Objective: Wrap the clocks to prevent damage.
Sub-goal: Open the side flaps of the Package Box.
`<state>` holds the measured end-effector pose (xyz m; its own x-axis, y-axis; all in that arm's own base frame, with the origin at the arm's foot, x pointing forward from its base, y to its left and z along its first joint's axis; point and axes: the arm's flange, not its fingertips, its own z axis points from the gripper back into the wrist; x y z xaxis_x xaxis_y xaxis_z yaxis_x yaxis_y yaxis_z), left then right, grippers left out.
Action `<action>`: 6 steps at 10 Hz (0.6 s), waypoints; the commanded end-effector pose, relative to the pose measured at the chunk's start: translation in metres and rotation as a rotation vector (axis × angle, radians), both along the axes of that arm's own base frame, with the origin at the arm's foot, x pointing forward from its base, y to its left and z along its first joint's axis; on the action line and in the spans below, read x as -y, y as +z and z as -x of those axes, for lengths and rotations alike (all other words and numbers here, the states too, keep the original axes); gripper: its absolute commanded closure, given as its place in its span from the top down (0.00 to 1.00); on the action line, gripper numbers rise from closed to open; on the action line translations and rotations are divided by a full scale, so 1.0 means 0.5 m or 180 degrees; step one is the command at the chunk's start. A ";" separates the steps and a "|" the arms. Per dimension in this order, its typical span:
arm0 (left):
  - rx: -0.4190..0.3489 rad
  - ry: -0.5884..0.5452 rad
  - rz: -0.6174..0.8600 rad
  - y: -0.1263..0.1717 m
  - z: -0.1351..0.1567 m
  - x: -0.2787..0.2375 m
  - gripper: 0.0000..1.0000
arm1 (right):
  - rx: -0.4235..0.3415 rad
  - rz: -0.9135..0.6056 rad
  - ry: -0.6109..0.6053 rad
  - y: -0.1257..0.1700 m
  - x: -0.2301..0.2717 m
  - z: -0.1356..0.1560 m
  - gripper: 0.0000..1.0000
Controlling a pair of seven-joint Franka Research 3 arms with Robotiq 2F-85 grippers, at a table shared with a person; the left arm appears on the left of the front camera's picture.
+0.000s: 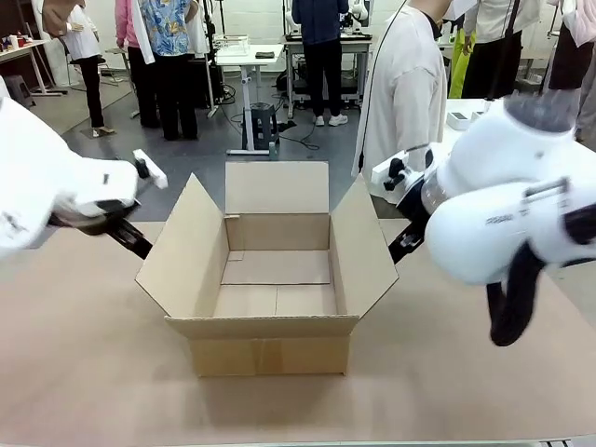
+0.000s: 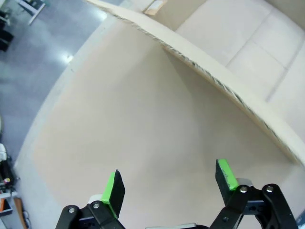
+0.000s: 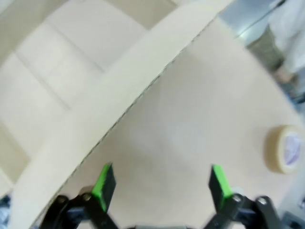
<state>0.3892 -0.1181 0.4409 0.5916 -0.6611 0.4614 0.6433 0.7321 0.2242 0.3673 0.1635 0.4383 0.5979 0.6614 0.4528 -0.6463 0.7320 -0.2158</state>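
Right arm: white links (image 1: 507, 219) bulk large at the near right, reaching toward the box.
Right gripper (image 3: 159, 179): pincer wide, holding nothing, over the table just outside the box's right flap.
Left gripper (image 2: 169, 181): pincer wide, holding nothing, over the table beside the left flap.
Cardboard box (image 1: 270, 354): mid-table, top open, four flaps spread, bare cardboard floor showing.
Tape roll (image 3: 285, 149): flat on the table (image 1: 84, 372), right of the box.
Person (image 1: 405, 93): standing at the far side.
Clocks: cannot tell where they lie.
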 end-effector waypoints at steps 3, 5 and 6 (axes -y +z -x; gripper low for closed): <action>-0.0142 -0.0585 -0.0326 0.291 0.099 -0.116 1.00 | 0.0133 0.0473 0.0097 0.333 0.044 0.197 1.00; 0.0010 -0.0771 -0.0183 0.386 0.140 -0.134 1.00 | 0.0491 0.0395 0.0162 0.426 0.039 0.287 1.00; 0.0064 -0.0829 -0.0097 0.413 0.135 -0.141 1.00 | 0.0578 0.0339 0.0167 0.440 0.045 0.306 1.00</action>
